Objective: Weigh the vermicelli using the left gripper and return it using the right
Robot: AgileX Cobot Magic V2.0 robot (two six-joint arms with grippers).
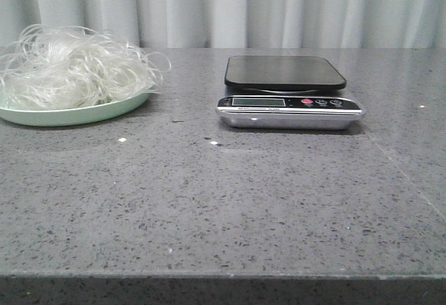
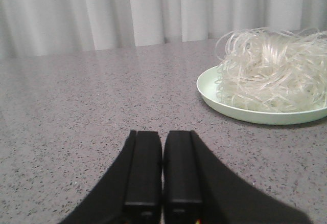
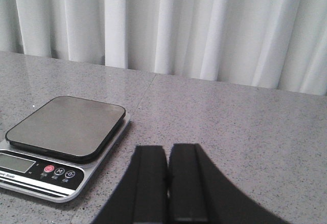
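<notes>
Vermicelli (image 1: 73, 68) sits heaped on a pale green plate (image 1: 70, 115), well to the left of the scale (image 1: 287, 101) on the grey speckled desk (image 1: 223, 200), with a few strands arching out over the plate's rim on the side facing the scale. Nothing has been lifted yet, so the step in hand looks like the first reach by the left gripper (image 2: 162, 193), whose jaws are closed, pressed together, with nothing between them; they rest low over the desk, short of the plate. The right gripper (image 3: 167, 196) is likewise closed and empty, near the scale. To do the pick well, the left jaws should open wide before coming down, then bite deep into the middle of the tangle rather than its fringe, since the loose springy strands will likely slip or shed. A slow lift should keep the plate from dragging along. The release belongs over the centre of the scale's dark platform (image 3: 65, 126), so no strands trail onto the desk and spoil the reading. The display (image 1: 258, 102) shows no legible digits; small lettering at the scale's front edge is too blurred to read, and the three buttons (image 3: 59, 172) carry symbols I cannot make out.
</notes>
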